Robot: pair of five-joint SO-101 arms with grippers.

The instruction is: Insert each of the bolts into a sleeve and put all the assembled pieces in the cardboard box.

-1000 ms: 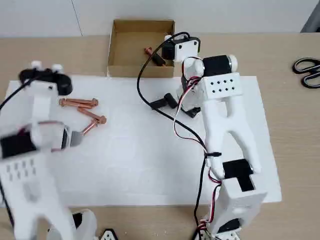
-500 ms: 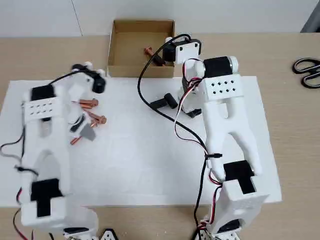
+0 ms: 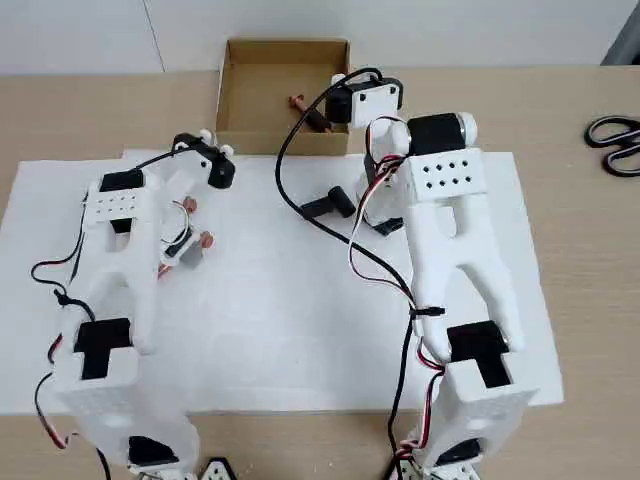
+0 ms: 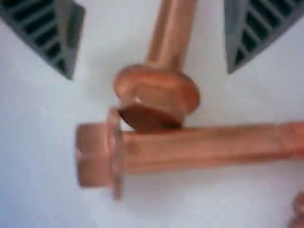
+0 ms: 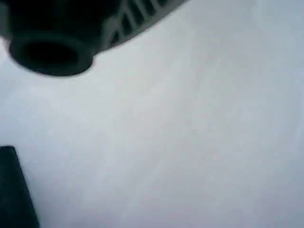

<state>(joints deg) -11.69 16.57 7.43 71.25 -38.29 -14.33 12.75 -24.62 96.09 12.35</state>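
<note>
Nearest the camera, the left arm [image 3: 110, 280] and the right arm [image 3: 450, 240] rise from the near edge of the surface [image 3: 560, 110] and hide much of what lies under them. The left arm covers most of the bolts [image 3: 207, 240], so the high view shows little more than their heads and a stub of shaft. A black cable [image 3: 279, 160] loops across the middle from the right arm towards the box.

A white sheet [image 3: 280, 320] covers most of the tan surface. A pale wall runs along the far side.

The left tool [image 3: 180, 250] hangs low over the bolts on the left of the sheet. In its wrist view the left tool [image 4: 149, 52] stands open with one copper bolt [image 4: 164, 33] lying lengthwise between its grey tips, not gripped. That bolt's flanged head leans on a second bolt [image 4: 199, 147] lying across it.

Farther right, the right tool [image 3: 375, 218] sits low on the sheet. I cannot tell whether it is open or closed. A black sleeve [image 3: 327, 206] lies on the sheet just left of it. Its wrist view shows a dark sleeve [image 5: 50, 54] end-on, hollow and round, close above the sheet.

The cardboard box [image 3: 222, 100] stands at the sheet's far edge, open on top. One assembled piece [image 3: 310, 112], a copper bolt in a dark sleeve, lies tilted inside near its right wall. Scissors [image 3: 615, 145] lie at the far right of the surface, well apart.
</note>
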